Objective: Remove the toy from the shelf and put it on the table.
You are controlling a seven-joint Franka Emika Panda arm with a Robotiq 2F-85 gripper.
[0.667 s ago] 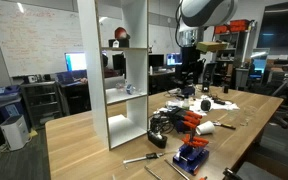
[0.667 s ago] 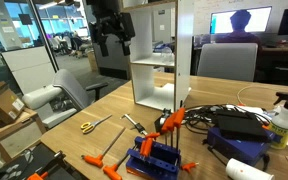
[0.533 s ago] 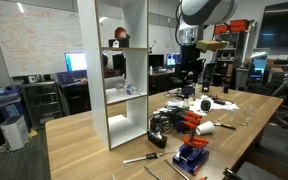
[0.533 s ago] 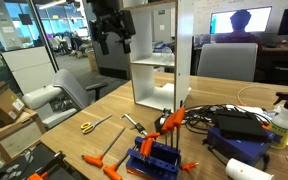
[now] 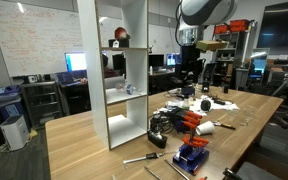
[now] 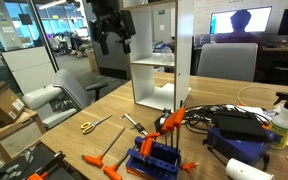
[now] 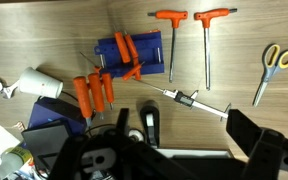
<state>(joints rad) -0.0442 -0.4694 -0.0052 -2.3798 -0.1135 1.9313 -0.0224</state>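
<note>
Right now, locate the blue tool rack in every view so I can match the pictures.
In an exterior view: the blue tool rack sits low, right of centre, near the front edge of the table.
In an exterior view: it is at bottom centre, in front of the white shelf.
Wrist view: it is in the upper part, left of centre.
Shared landmark: the orange-handled tools beside the rack.

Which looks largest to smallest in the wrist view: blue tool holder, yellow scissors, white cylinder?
1. blue tool holder, clearly largest.
2. yellow scissors, longer but thin.
3. white cylinder, shorter but thicker; close to the scissors, so that order is unsure.
</note>
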